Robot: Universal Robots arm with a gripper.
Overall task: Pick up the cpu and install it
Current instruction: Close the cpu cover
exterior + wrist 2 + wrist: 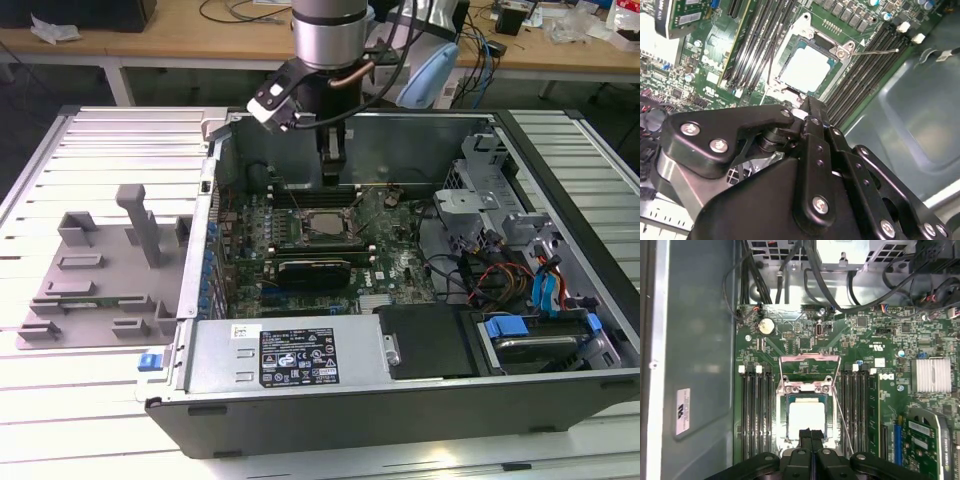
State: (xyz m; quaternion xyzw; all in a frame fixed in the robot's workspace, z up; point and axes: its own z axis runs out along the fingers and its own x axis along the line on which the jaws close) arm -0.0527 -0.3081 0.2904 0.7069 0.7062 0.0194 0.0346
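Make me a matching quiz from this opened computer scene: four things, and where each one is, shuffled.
Things:
1. cpu
2. tool
3. grey plastic holder
4. blue drive handle

Places:
A. outside the computer case, at the exterior view's left
B. lying in the open socket on the green board
C. inside the case, toward the exterior view's right
D. in the air above the board, fingers together

Pairs: 1-B, 2-D, 3-A, 4-C
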